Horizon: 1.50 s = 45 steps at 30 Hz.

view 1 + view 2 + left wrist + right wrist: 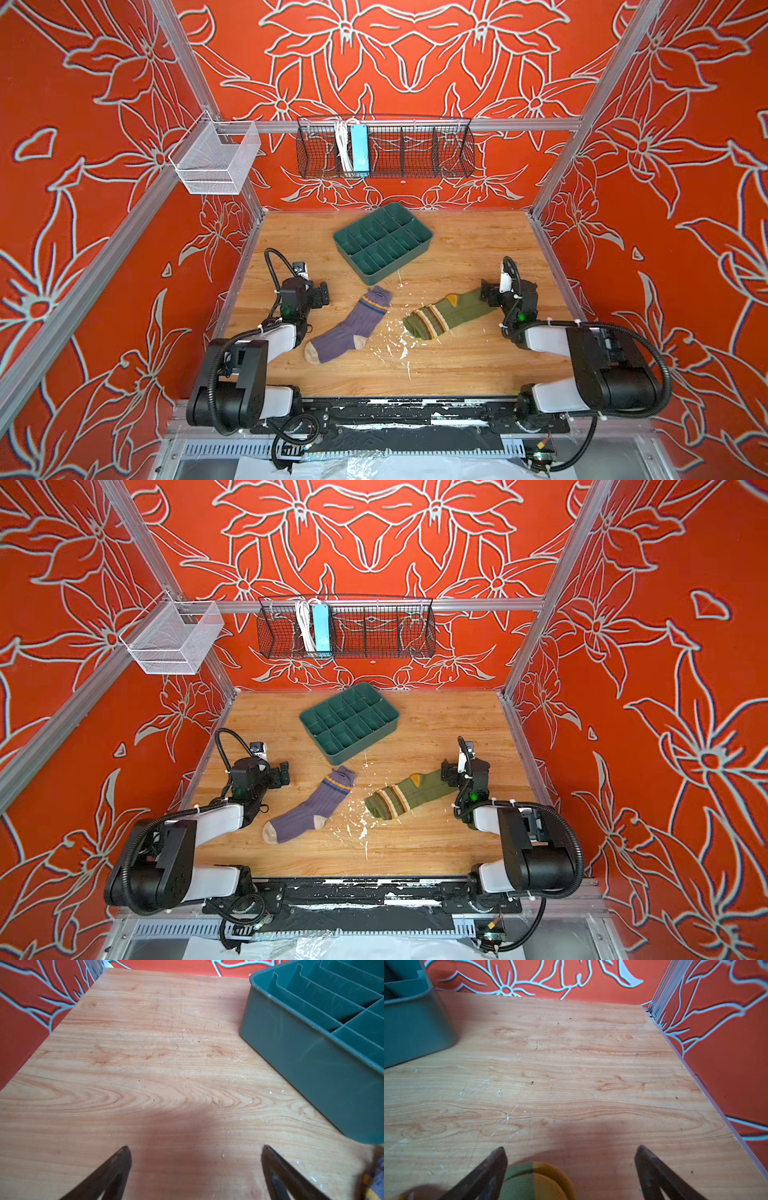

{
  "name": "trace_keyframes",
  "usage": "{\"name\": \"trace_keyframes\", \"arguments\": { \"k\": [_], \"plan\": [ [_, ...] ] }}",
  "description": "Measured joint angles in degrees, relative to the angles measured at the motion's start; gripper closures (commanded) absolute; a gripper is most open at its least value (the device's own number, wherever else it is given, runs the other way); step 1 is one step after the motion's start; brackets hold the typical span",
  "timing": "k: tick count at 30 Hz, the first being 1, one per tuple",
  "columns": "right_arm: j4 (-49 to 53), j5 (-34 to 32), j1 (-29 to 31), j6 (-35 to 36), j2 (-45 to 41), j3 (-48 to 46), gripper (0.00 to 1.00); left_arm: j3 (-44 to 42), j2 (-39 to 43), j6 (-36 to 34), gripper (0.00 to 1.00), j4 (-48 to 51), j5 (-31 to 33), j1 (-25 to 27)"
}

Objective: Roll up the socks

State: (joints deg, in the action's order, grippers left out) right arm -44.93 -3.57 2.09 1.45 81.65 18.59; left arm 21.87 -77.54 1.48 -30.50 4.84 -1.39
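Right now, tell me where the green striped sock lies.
In a top view the green sock lies right of centre on the table, one end at the right hand.

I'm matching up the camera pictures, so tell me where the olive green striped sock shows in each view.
In a top view: the green sock lies right of centre.
In a top view: again right of centre.
Left wrist: not in it.
Right wrist: its yellow toe end, close to the camera.
Shared landmark: the green divided tray, in all four.
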Motion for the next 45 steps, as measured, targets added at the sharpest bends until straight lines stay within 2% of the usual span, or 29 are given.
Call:
{"name": "trace_keyframes", "arguments": {
  "k": [31, 35, 38, 45],
  "plan": [
    [0.1, 0.0, 0.0, 0.0, 0.0, 0.0, 0.02, 0.0, 0.0, 0.0, 0.03, 0.0, 0.0, 0.0],
    [0.2, -0.2, 0.0, -0.2, -0.2, 0.0, 0.02, 0.0, 0.8, 0.8, 0.03, 1.0, 1.4, 0.0],
    [2.3, -0.4, 0.0, -0.3, -2.3, 0.0, 0.02, 0.0, 5.1, 1.5, 0.03, 4.5, 3.0, 0.0],
    [16.4, 0.0, 0.0, -2.0, -16.2, 5.3, 0.02, 5.8, 24.8, 4.9, 0.03, 21.5, 6.8, 0.0]
  ]
}}
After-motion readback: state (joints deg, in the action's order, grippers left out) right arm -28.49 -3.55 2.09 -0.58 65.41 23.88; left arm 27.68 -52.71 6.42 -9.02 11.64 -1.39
